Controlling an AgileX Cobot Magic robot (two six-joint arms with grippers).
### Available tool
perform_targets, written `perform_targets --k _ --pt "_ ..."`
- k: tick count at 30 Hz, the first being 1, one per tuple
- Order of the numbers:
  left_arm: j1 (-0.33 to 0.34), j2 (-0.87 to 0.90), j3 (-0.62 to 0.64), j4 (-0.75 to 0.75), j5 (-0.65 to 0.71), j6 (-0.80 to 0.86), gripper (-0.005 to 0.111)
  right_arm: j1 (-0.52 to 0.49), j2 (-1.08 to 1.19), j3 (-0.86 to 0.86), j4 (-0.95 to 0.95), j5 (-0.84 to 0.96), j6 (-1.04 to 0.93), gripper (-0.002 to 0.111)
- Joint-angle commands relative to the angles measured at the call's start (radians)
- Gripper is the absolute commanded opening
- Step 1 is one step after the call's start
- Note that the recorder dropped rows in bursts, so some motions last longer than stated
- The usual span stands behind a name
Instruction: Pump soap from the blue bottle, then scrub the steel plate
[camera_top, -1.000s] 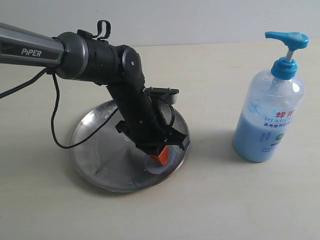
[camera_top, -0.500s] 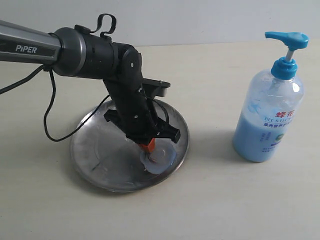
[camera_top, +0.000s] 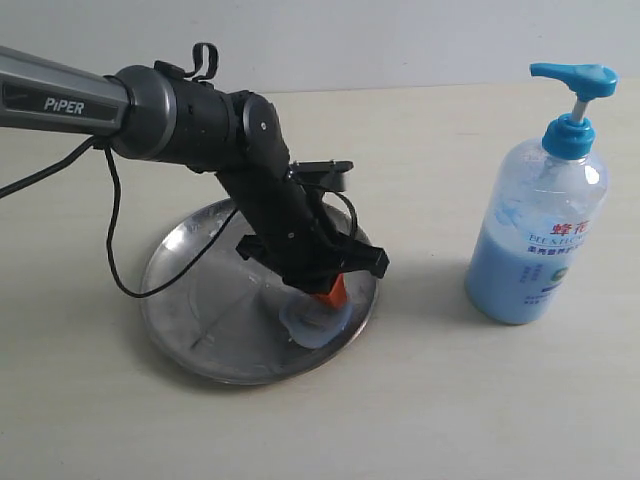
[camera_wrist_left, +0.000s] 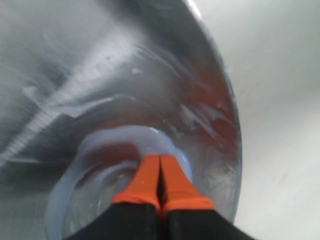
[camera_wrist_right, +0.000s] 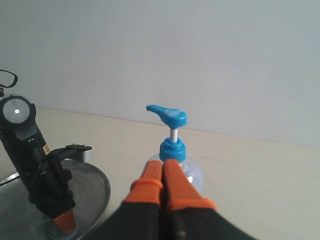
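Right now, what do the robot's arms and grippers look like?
The left arm is a grey tube marked PIPER in white, leading into rounded black joints, with a thin black cable looping below it. The left gripper and right gripper are black with tapered orange fingertips.

Your exterior view looks down on the table (camera_top: 420, 420); the left wrist view hugs the steel plate (camera_wrist_left: 100, 75); the right wrist view, level, shares plate and blue bottle (camera_wrist_right: 173, 149) with it.
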Motion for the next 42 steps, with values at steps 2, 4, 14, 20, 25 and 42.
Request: perform_targets --k 2,4,14,20,25,42 --pt "-0.003 0.024 0.016 0.154 0.100 0.011 0.000 -0.004 -0.003 0.005 -0.009 -0.010 -0.004 0.000" --pt "-0.003 0.024 0.016 0.194 0.105 0.009 0.000 -0.004 -0.003 0.005 -0.009 -0.010 -0.004 0.000" --pt "-0.003 0.024 0.016 0.264 -0.002 -0.083 0.000 -0.004 -0.003 0.005 -0.007 -0.010 -0.004 0.000" --pt "-0.003 0.024 0.016 0.150 -0.079 -0.120 0.000 -0.004 -0.003 0.005 -0.007 -0.010 -0.004 0.000" --pt "-0.003 0.024 0.016 0.018 -0.045 -0.046 0.000 -0.004 -0.003 0.005 -0.007 -0.010 -0.004 0.000" --pt "-0.003 0.024 0.016 0.213 0.097 0.015 0.000 -0.004 -0.003 0.005 -0.007 -0.010 -0.004 0.000"
